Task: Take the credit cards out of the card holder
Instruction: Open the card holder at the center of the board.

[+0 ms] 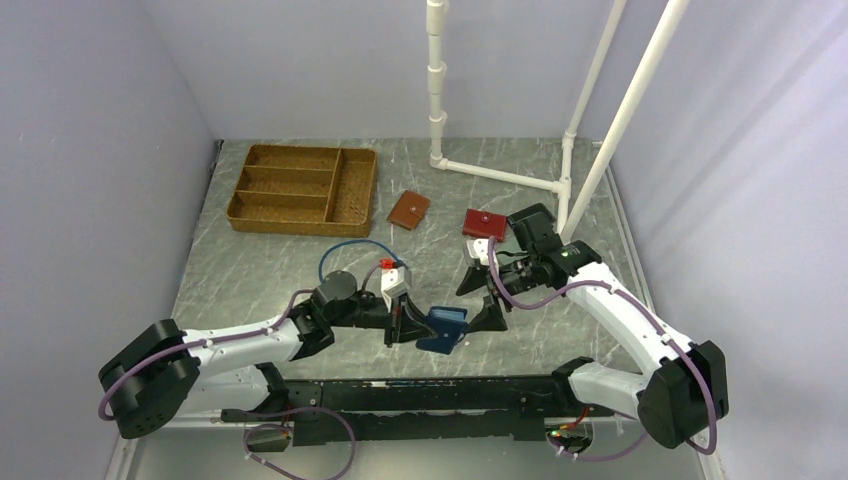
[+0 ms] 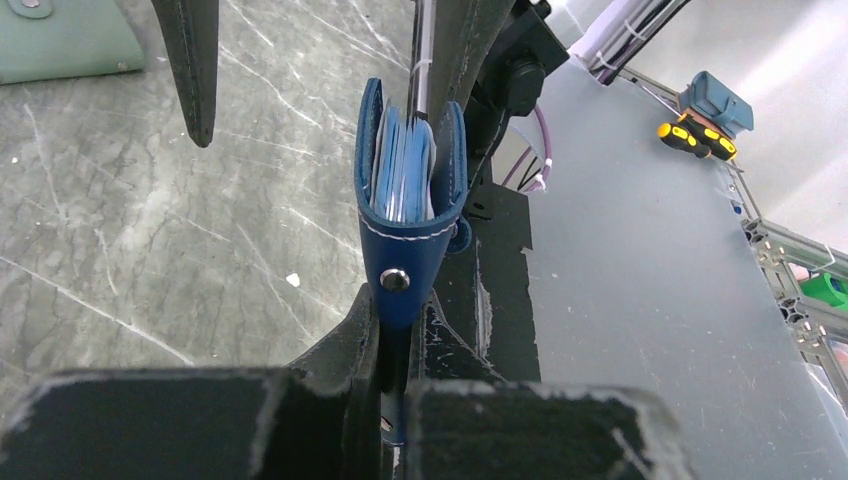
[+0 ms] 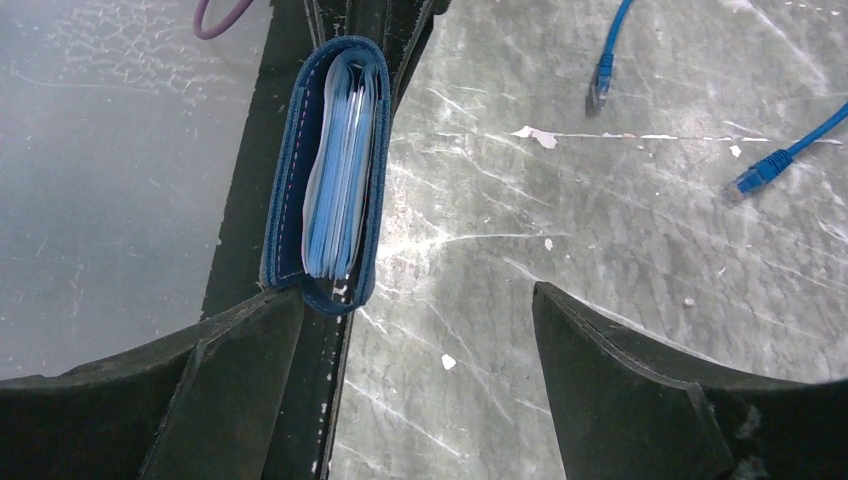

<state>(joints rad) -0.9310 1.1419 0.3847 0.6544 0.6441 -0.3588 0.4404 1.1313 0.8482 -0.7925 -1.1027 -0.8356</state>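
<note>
The card holder [image 1: 443,330], a navy blue wallet, is held off the table near the front edge. My left gripper [image 1: 400,322] is shut on its snap-tab end [image 2: 397,285]. Its two covers gape a little, and the pale edges of the credit cards [image 2: 402,170] show packed between them. My right gripper [image 1: 482,300] faces the wallet's other end and is open. In the right wrist view the card holder [image 3: 285,180] sits just past the tip of one of its fingers [image 3: 240,370]. The credit cards [image 3: 340,170] remain inside, and the other finger [image 3: 620,390] stands well clear.
A wicker divided tray [image 1: 300,185] sits at the back left. A tan-brown wallet [image 1: 408,210] and a red wallet [image 1: 484,223] lie mid-table. A white pipe frame [image 1: 500,175] rises at the back right. A blue cable [image 3: 770,165] lies loose on the marble top.
</note>
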